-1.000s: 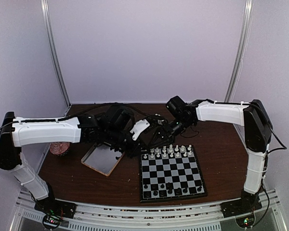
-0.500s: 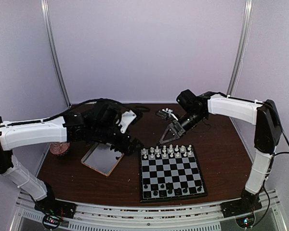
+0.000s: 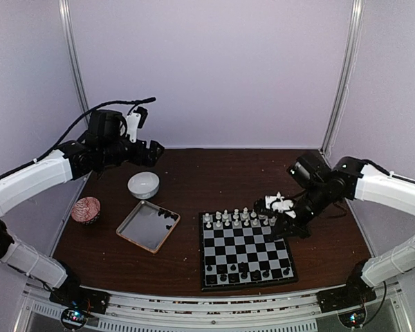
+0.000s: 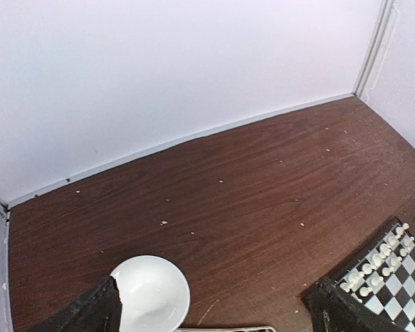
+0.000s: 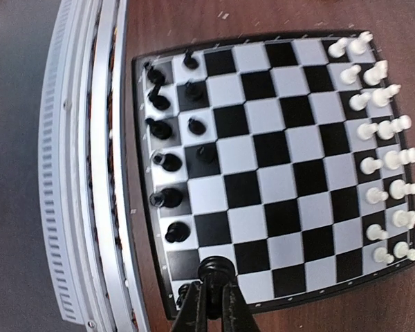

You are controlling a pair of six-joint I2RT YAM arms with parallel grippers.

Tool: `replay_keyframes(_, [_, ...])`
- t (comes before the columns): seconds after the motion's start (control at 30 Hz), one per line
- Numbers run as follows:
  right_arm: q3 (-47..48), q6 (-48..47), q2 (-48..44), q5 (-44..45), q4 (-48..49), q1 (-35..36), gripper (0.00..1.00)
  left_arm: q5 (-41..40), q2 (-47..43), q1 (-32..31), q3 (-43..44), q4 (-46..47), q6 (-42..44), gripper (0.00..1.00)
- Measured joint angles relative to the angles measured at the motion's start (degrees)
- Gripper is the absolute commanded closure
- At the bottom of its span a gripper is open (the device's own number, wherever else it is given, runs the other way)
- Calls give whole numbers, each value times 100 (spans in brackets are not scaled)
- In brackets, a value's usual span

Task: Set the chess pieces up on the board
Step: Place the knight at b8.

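One seemingly light, slippery glossy black chess piece (image 5: pixel 216 265) we pinch below its head in our closed right hand (image 5: pixel 215 282); left hand (image 4: pixel 214 294) gapes open.

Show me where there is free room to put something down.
Free: the middle rows of the black-and-grey chessboard, between the small white chess pieces and the glossy black ones; also the brown wooden table behind the round white bowl. Crowded: both end rows.

Your top view from high behind, left wrist toward the far wall (image 4: pixel 159 69), right wrist close over the board (image 5: pixel 273 149) all share.
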Motion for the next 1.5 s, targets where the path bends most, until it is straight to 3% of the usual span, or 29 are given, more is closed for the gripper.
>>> replay_keyframes(0.23, [-1113, -310, -437, 1117, 31, 1073, 99, 149, 0, 859, -459, 339, -72, 4])
replay_keyframes(0.47, [-1460, -337, -293, 1600, 385, 1510, 99, 437, -28, 874, -566, 417, -92, 5])
replay_keyframes(1.5, [-1480, -295, 402, 1663, 636, 1738, 98, 286, 17, 874, -564, 317, -114, 5])
